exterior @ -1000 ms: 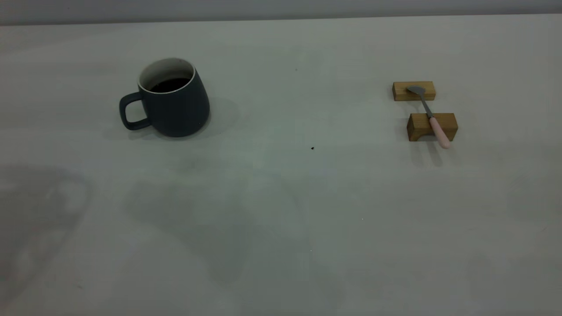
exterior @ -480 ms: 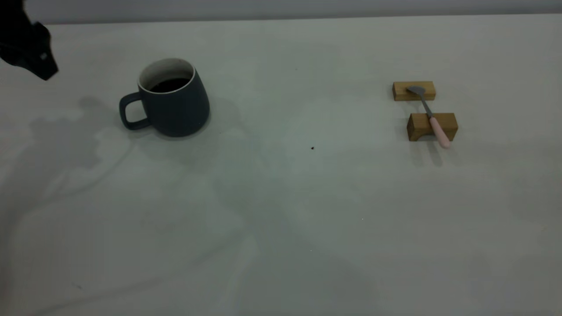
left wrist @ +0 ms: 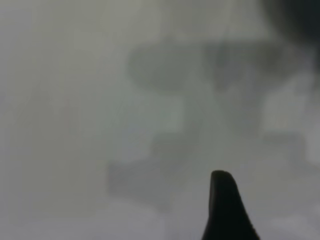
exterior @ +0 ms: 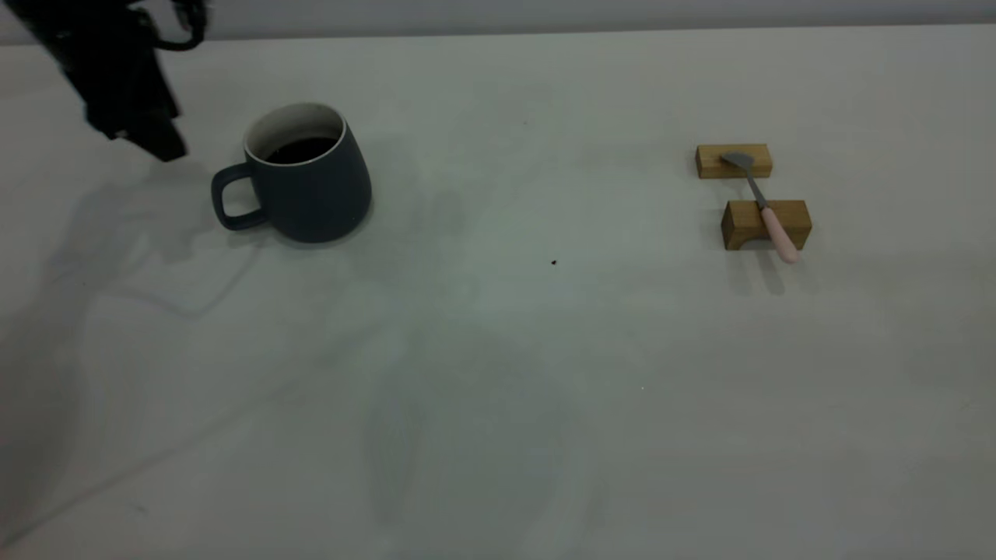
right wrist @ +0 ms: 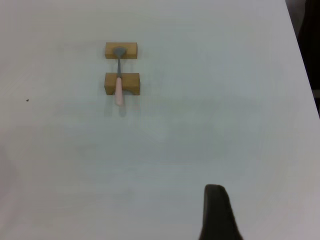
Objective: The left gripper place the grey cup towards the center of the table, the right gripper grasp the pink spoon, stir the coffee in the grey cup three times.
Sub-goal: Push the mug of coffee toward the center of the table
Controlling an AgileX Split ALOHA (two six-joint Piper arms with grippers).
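Clearly the left gripper [exterior: 148, 140], its finger spread impossible to tell, hangs by the table's [exterior: 498, 373] far left corner, beside the grey cup's [exterior: 311, 187] handle.

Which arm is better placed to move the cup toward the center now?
The left. Its gripper hangs just beside the grey cup, on the handle side. The right gripper is out of the exterior view, on the side of the pink spoon.

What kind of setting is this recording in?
Probably a lab tabletop staged for a robot trial: a plain pale table holding only the grey cup of coffee and the pink spoon propped across two wooden blocks, the left hand near the cup.
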